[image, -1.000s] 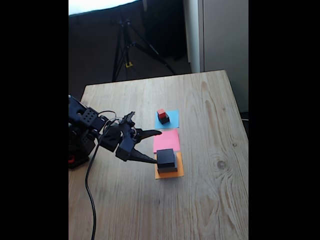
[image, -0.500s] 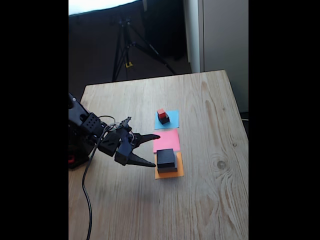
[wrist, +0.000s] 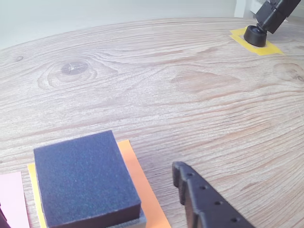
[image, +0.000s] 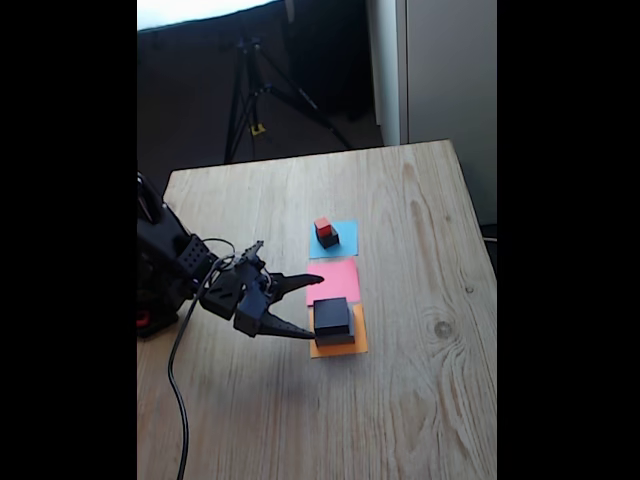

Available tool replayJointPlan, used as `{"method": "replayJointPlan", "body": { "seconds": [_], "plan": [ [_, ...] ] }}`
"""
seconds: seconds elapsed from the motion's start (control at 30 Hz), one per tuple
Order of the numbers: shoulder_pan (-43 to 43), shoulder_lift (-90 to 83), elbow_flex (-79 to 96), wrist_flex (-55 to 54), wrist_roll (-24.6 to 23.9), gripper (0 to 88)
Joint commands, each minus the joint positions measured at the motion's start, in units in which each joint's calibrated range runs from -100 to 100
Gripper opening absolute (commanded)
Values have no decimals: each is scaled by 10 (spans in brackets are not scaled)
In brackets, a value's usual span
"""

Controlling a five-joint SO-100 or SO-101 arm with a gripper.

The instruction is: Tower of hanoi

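The grey slab [wrist: 137, 219] lies on the orange paper [image: 357, 343], with the black slab [image: 333, 318] on top. The black cube [image: 328, 238] with the red cube [image: 322, 226] sits on the blue paper [image: 345, 232]. The gripper [image: 313, 307] is spread wide and empty, just beside the black slab. A low, crooked approach could push the stack off its paper.

No readable text, labels, brands or numbers — blocks, paper squares, wooden table all unmarked
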Motion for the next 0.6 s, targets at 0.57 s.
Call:
{"method": "replayJointPlan", "body": {
  "seconds": [0.57],
  "plan": [
    [-25,113,-44,-120,9,471]
  ]
}}
